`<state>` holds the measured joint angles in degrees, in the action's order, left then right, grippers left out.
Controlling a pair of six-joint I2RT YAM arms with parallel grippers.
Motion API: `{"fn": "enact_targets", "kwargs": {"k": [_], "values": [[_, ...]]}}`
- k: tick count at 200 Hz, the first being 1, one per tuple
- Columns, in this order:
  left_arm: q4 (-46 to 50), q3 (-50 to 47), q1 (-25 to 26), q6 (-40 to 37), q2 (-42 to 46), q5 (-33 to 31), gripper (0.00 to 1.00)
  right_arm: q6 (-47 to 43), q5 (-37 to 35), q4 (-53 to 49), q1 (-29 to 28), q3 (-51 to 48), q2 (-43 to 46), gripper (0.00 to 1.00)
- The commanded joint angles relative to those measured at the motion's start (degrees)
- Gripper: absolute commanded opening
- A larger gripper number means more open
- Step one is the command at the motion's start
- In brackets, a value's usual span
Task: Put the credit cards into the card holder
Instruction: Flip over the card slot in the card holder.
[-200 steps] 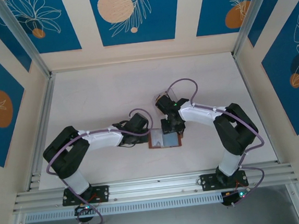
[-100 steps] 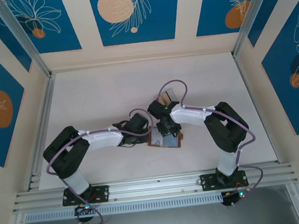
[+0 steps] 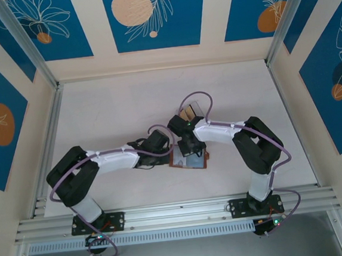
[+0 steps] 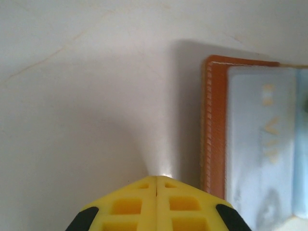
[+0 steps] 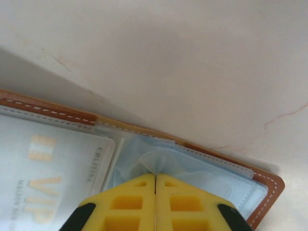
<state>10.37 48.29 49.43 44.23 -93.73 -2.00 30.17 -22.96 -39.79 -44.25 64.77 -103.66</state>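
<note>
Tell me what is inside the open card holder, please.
In the card holder, a pale card printed VIP sits under a clear sleeve. The right end effector pinches the neighbouring sleeve, hiding what lies beneath it.

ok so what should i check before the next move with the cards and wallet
1. wallet open and flat on the table: ok.
2. right hand shut on the empty sleeve, whose film peaks at its tips: ok, looks pinched.
3. left hand pinning the wallet: not ok; it is shut, with its tips over the table beside the wallet's edge.
4. card seated in the neighbouring sleeve: ok.
5. a card in a hand ready to insert: not ok, neither holds one.
6. how many cards are in the box: cannot tell.
</note>
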Motion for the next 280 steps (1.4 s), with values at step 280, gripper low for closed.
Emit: {"fn": "enact_targets", "kwargs": {"k": [280], "values": [[-10.52, -9.8, 1.59, 5.61, -4.0, 2.62, 0.0, 6.84, 23.8, 6.17, 1.89, 2.6, -0.41, 0.0]]}}
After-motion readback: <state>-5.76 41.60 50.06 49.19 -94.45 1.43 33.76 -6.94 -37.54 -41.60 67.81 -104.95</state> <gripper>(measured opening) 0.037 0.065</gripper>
